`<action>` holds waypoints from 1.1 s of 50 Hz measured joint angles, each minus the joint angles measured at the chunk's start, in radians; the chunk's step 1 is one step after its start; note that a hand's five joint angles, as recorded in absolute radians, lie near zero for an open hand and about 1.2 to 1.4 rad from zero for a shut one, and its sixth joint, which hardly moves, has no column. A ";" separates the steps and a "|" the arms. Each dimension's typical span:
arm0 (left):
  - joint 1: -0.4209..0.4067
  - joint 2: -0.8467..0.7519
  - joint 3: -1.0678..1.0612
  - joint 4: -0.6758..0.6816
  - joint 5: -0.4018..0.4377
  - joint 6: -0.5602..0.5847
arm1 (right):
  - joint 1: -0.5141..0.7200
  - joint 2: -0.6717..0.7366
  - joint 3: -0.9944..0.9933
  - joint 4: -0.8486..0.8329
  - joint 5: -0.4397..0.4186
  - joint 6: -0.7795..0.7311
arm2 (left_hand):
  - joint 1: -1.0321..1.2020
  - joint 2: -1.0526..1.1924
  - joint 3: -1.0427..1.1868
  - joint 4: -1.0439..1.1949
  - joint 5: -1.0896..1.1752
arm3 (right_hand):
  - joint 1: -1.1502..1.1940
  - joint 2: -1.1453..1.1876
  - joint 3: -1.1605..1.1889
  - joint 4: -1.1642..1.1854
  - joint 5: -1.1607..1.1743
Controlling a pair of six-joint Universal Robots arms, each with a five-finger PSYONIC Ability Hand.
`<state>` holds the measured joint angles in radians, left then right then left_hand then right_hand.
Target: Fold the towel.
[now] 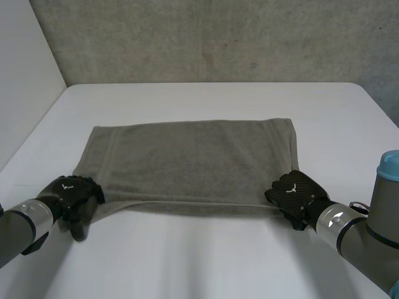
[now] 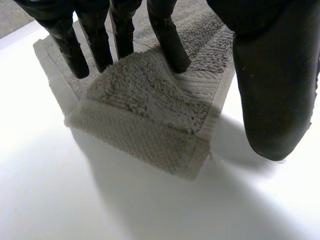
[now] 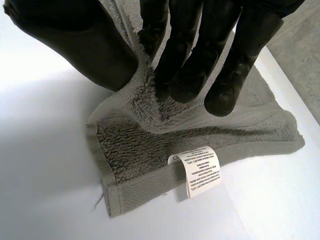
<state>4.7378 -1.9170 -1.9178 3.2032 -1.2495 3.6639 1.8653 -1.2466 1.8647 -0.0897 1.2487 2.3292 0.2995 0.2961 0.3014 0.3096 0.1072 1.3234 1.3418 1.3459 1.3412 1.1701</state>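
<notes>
A grey-green towel (image 1: 193, 162) lies folded over in two layers on the white table (image 1: 206, 261), long side across. My left hand (image 1: 73, 193) is at its near left corner. In the left wrist view its straight fingers (image 2: 167, 35) rest on the towel (image 2: 145, 115) just behind the corner, which is turned up, and the thumb (image 2: 275, 90) stands apart over bare table. My right hand (image 1: 293, 192) is at the near right corner. There the thumb and fingers (image 3: 185, 65) pinch a bunched ridge of towel (image 3: 145, 145), just behind a white care label (image 3: 200, 167).
A grey concrete wall (image 1: 218, 37) rises behind the table's far edge and a white wall (image 1: 25, 75) stands at the left. Bare table runs all round the towel, widest in front of it.
</notes>
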 measured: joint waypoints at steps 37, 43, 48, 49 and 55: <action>0.007 -0.087 0.112 0.026 -0.002 -0.004 | 0.011 0.009 0.014 -0.010 0.000 -0.003 | 0.205 0.201 0.196 0.187 0.224 | 0.000 0.000 0.000 0.000 0.000; 0.007 -0.099 0.124 0.043 -0.005 -0.003 | 0.012 0.015 0.014 -0.010 0.001 -0.004 | 0.221 0.226 0.219 0.206 0.249 | 0.000 0.000 0.000 0.000 0.005; 0.007 -0.105 0.132 0.055 -0.011 -0.003 | 0.012 0.018 0.015 -0.010 0.001 -0.004 | 0.363 0.365 0.358 0.350 0.377 | 0.000 0.000 0.000 0.000 0.005; 0.007 -0.105 0.133 0.056 -0.012 -0.003 | 0.012 0.018 0.014 -0.010 0.001 -0.004 | 0.392 0.403 0.396 0.383 0.407 | 0.000 0.000 0.000 0.000 0.005; 0.007 -0.096 0.137 0.060 -0.015 -0.004 | 0.012 0.019 0.014 -0.010 0.001 -0.004 | 0.559 0.573 0.564 0.562 0.575 | 0.000 0.000 0.000 0.000 0.005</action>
<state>4.7446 -2.0133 -1.7809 3.2633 -1.2642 3.6603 1.8776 -1.2278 1.8792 -0.0997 1.2493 2.3255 0.8582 0.8693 0.8652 0.8717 0.6826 1.3235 1.3418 1.3459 1.3412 1.1750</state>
